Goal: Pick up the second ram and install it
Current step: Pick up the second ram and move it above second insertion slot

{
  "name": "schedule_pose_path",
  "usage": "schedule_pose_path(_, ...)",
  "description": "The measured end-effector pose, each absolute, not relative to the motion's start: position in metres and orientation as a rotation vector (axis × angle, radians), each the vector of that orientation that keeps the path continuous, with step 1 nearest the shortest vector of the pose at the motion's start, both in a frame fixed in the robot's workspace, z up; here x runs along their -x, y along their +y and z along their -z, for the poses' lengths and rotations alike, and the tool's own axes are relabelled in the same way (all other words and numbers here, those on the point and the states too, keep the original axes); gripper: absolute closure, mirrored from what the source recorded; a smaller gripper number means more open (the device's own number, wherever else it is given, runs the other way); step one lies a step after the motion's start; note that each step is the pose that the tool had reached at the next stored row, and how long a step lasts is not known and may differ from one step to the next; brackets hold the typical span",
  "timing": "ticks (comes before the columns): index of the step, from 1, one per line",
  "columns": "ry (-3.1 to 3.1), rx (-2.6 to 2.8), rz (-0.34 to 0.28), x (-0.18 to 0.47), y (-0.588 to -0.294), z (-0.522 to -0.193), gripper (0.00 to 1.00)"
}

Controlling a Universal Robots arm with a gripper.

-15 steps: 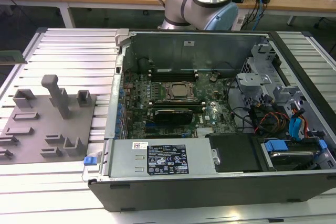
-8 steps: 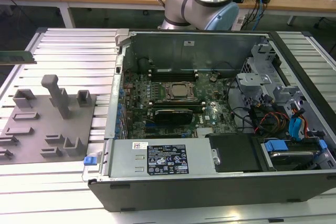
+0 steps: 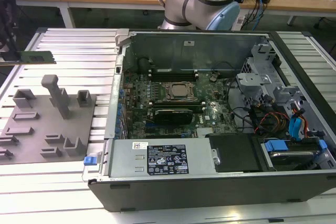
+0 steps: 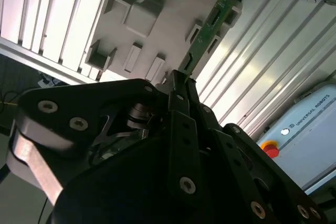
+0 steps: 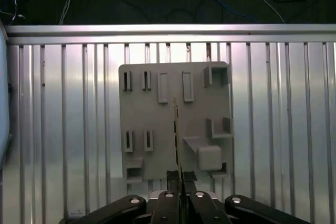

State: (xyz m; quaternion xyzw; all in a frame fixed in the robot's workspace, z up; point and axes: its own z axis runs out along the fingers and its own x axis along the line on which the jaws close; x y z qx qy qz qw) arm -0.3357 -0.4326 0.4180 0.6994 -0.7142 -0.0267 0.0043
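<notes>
The second ram is a narrow green board stick held level above the grey fixture plate at the exterior view's left. My gripper is shut on the middle of it. In the second wrist view the second ram reaches out from the closed fingertips of the gripper over the fixture plate. The first wrist view has the second ram edge-on, rising from the gripper over the fixture plate. It hangs clear of the plate's blocks.
An open computer case lies at the exterior view's right, with the motherboard's CPU socket and memory slots exposed. A tall grey post stands on the fixture plate. The ribbed aluminium table lies under everything. The arm's base sits behind the case.
</notes>
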Motion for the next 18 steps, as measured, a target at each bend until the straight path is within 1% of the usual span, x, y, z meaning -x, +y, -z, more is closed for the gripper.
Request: schedule_pose_path(18,-2.237,-2.191,0.084,0.242,-0.433,-0.418,0.86)
